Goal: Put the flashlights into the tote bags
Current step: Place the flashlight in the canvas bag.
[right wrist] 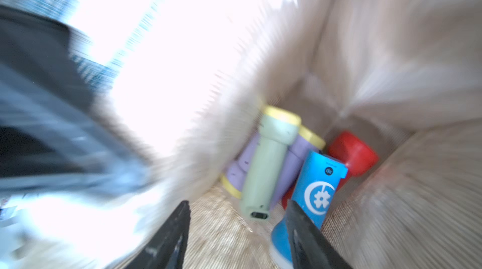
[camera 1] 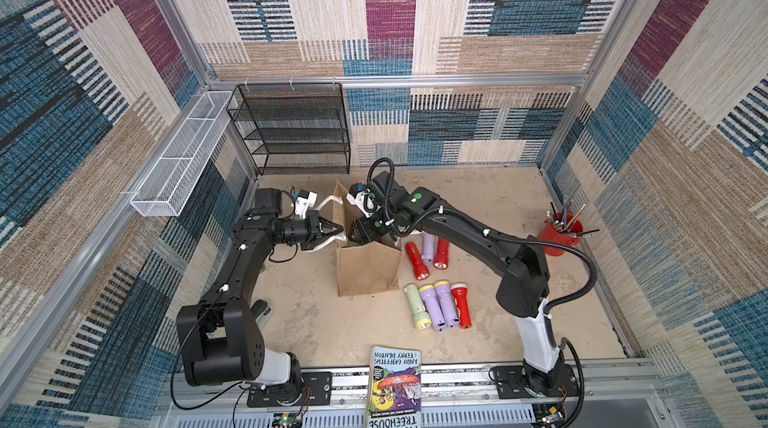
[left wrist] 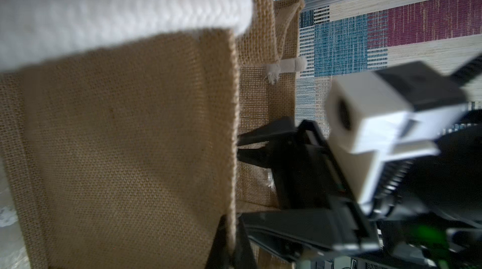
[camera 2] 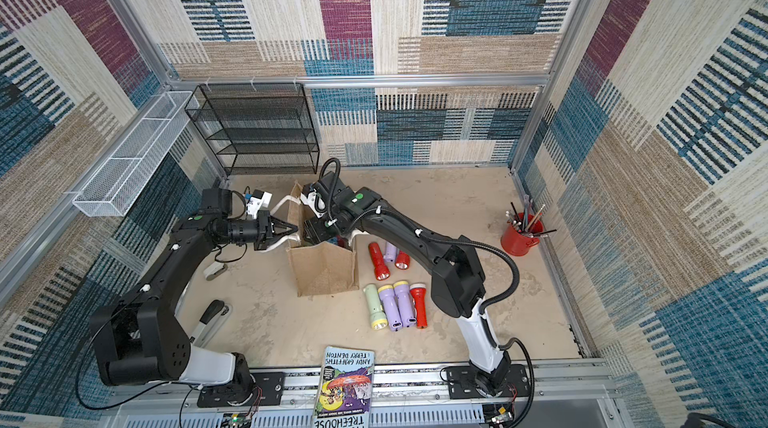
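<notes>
The tan burlap tote bag [camera 1: 365, 270] [camera 2: 324, 270] stands upright mid-table. My left gripper [camera 1: 340, 232] [camera 2: 294, 230] is shut on the bag's left rim; in the left wrist view its jaws [left wrist: 232, 250] pinch the burlap edge [left wrist: 130, 137] below a white rope handle [left wrist: 117, 6]. My right gripper [camera 1: 357, 235] [right wrist: 238, 216] reaches into the bag's mouth, open, nothing between its fingers. Inside lie a pale green flashlight [right wrist: 266, 166], a blue one [right wrist: 318, 189], lilac and red ones. On the table right of the bag lie three flashlights [camera 1: 417, 260] and a row of several [camera 1: 432, 307].
A black wire-mesh rack [camera 1: 291, 127] stands at the back left, with a white mesh basket [camera 1: 178, 156] on the left wall. A red pot of pens [camera 1: 559, 235] sits at the right. A book [camera 1: 395, 384] lies on the front rail.
</notes>
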Controlling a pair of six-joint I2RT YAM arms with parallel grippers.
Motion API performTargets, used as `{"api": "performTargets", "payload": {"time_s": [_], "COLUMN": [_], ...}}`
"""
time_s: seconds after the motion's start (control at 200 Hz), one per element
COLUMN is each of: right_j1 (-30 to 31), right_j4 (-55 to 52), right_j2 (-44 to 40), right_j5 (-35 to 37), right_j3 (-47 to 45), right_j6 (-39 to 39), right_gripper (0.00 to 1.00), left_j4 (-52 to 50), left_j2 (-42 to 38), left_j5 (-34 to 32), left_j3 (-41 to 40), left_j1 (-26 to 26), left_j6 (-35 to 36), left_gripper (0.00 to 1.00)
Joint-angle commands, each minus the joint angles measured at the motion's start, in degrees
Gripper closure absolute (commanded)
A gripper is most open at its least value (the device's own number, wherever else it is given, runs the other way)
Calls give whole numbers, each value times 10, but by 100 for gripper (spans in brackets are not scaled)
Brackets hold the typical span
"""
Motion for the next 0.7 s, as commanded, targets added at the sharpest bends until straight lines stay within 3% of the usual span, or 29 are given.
{"api": "performTargets", "payload": {"time_s": [0.0, 0.24, 0.496, 0.696], "right_j1": [-1, -58, -255, -351], "right_j4": [46, 136, 190, 202], "right_j2": [-52, -217, -400, -401], "right_j5": [5, 120, 117, 69], "right_j3": [-10, -165, -421, -516], "right_j6": [-8, 58, 179, 192], "right_gripper": [38, 38, 35, 34], "left_j4": [1, 1, 0, 0], "left_j2": [-3, -6, -3, 1], "left_j5": [2, 2, 2, 1], "left_j3": [4, 4, 6, 7], "left_j1": [1, 1, 1, 0], "left_j6": [2, 2, 3, 3], "left_gripper": [100, 100, 100, 100]}}
